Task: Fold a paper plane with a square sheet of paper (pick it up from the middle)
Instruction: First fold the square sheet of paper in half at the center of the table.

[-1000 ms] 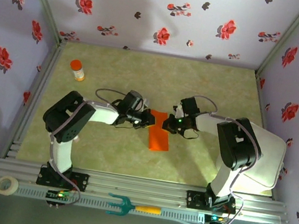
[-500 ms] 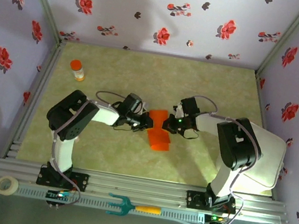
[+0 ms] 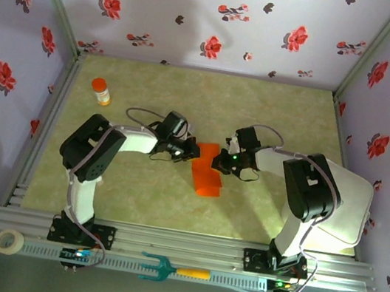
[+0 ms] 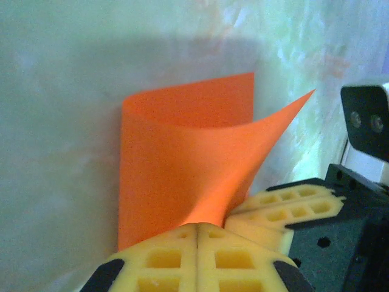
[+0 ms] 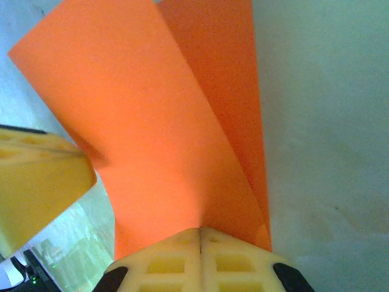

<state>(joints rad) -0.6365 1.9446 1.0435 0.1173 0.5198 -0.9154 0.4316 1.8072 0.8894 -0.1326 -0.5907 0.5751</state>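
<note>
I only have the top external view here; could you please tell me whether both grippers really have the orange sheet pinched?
Observer: Yes for the left. In its wrist view the left gripper has its yellow jaws closed together on the near edge of the square sheet of paper.
Operator: Thank you, and the right one?
Observer: In its own wrist view the right gripper is likewise shut on an edge of the sheet.
Operator: Is the paper lying flat between them?
Observer: No. The left wrist view shows it curling over itself, with one corner jutting out free.
</note>
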